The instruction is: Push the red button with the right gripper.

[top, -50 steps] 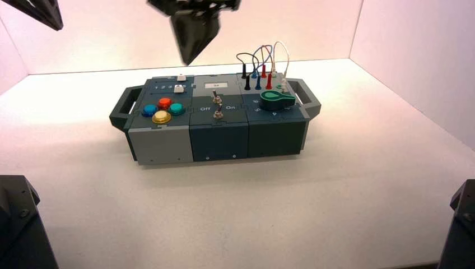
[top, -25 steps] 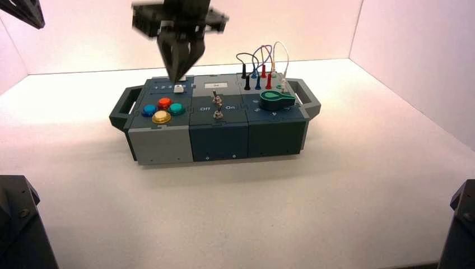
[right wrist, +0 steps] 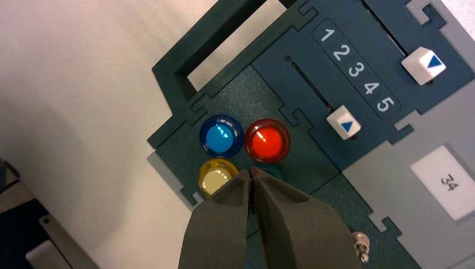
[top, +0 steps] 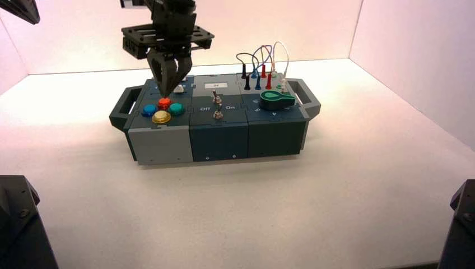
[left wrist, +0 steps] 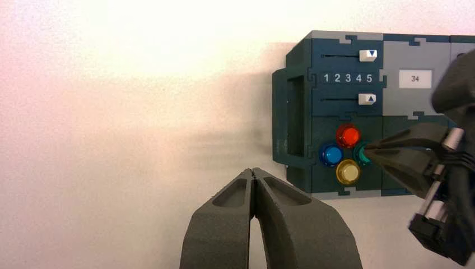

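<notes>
One closed, empty end effector (top: 166,95), the right, now lower and nearer the red button (top: 164,104).

Dark, matte-black robot arm (top: 171,22) at upper left of the high view, with an angular, slotted open-frame gripper body (top: 159,39) and smooth, broad fingers (top: 168,73) tapering to points.

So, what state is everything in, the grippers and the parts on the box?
Right gripper: shut, above the button cluster.
Left gripper: shut, off the box's left side.
Red button: pressed or not, can't tell.
Two white sliders: both at 5.
Wires: plugged in, right rear.
Two toggle switches, green knob: settings unclear.
</notes>
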Motion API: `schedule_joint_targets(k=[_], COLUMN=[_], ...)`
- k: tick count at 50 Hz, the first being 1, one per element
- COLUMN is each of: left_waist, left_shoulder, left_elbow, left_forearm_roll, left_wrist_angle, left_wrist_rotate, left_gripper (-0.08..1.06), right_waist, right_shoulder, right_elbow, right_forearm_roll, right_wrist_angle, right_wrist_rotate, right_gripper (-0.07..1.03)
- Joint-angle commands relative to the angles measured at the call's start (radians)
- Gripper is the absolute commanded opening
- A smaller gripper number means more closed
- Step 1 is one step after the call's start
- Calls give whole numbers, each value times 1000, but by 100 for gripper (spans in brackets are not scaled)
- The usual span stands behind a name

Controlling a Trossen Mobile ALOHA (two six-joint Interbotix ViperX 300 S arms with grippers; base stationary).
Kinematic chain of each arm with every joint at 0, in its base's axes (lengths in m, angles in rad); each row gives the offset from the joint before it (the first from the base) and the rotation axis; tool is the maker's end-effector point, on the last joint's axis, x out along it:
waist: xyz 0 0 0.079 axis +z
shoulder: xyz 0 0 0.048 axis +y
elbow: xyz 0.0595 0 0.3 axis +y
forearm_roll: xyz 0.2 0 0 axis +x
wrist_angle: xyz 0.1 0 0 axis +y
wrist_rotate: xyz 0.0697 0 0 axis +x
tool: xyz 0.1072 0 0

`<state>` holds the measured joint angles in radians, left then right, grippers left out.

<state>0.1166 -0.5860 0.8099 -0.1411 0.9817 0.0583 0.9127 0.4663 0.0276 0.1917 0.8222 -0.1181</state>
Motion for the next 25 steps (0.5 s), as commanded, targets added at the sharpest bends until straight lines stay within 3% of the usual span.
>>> schedule_joint_targets(k=[1,25], left_waist=[5,6], left_shoulder=[-6,-9], left_elbow=[-14,-9], left_forearm_roll=[-3,-3], left_wrist_angle=[-6,-8], left_wrist_rotate=[6,8], left_gripper=[-3,-3], right_waist=[8,5], right_shoulder=[0,51], right_elbow=[-44,-97], right_forearm_roll=[2,-6], right_wrist_angle=[-2,17], right_wrist_rotate=[0,2], right_gripper=[-2,-2])
